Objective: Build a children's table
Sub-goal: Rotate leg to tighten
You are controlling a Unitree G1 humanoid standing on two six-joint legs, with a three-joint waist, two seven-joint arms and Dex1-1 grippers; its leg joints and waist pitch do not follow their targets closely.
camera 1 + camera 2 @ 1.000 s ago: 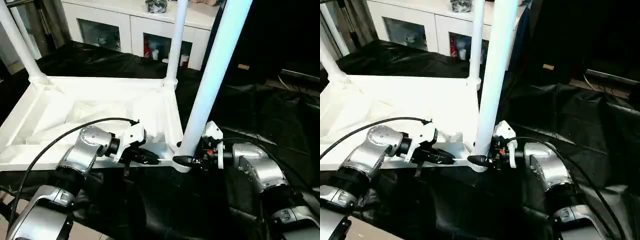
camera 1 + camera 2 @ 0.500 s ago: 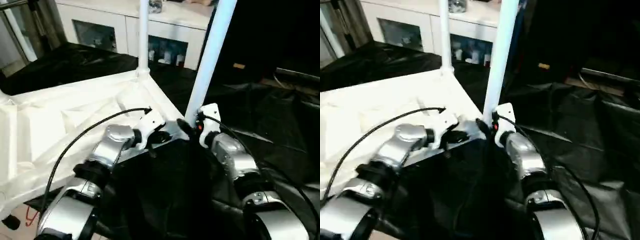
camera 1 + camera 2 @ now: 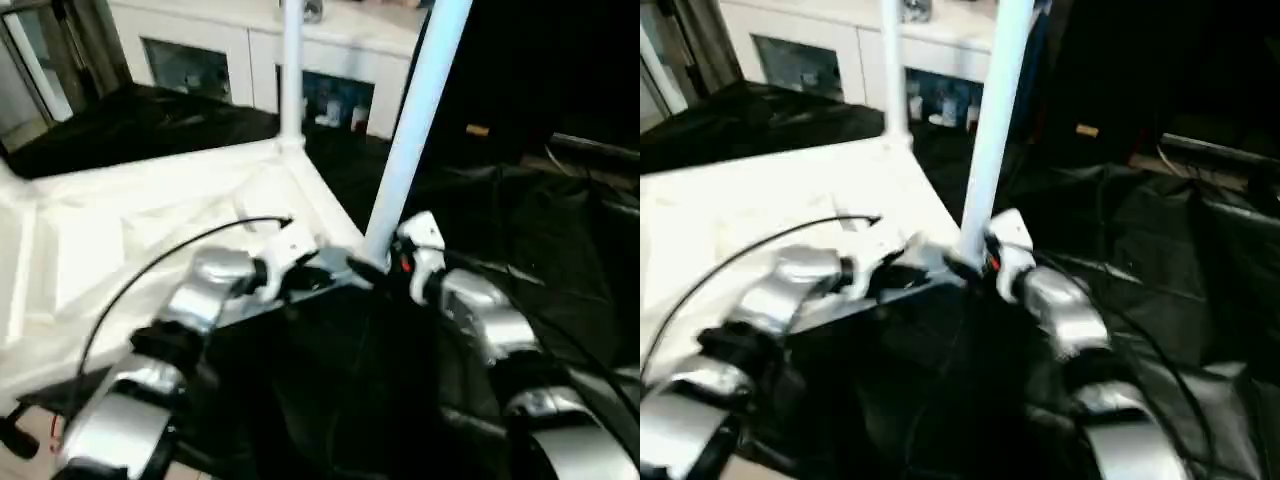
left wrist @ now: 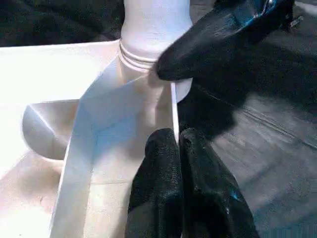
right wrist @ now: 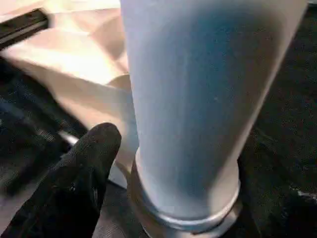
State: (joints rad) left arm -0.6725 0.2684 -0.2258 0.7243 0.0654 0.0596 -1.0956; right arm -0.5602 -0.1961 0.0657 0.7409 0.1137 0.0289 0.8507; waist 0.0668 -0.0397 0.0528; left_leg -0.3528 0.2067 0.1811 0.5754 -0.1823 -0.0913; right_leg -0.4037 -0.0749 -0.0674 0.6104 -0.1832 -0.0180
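- The children's table [image 3: 120, 235] lies upside down on a black sheet [image 3: 560, 250], ribbed underside up, with 2 legs in view standing in corner sockets (near leg [image 3: 410, 130], far leg [image 3: 292, 70]).
- Left hand [image 4: 178, 148]: fingers pressed together, tips at the top's rim beside the near socket.
- Right hand [image 3: 375, 268] sits at the near leg's base; one finger [image 5: 74, 183] lies beside the tube, and I cannot tell whether it grips.
- A white cabinet [image 3: 230, 50] stands behind.

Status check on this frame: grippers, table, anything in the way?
Left gripper shut, at tabletop rim. Right gripper at near leg base, fingers unclear. Leg upright in corner socket. Nothing obstructing.
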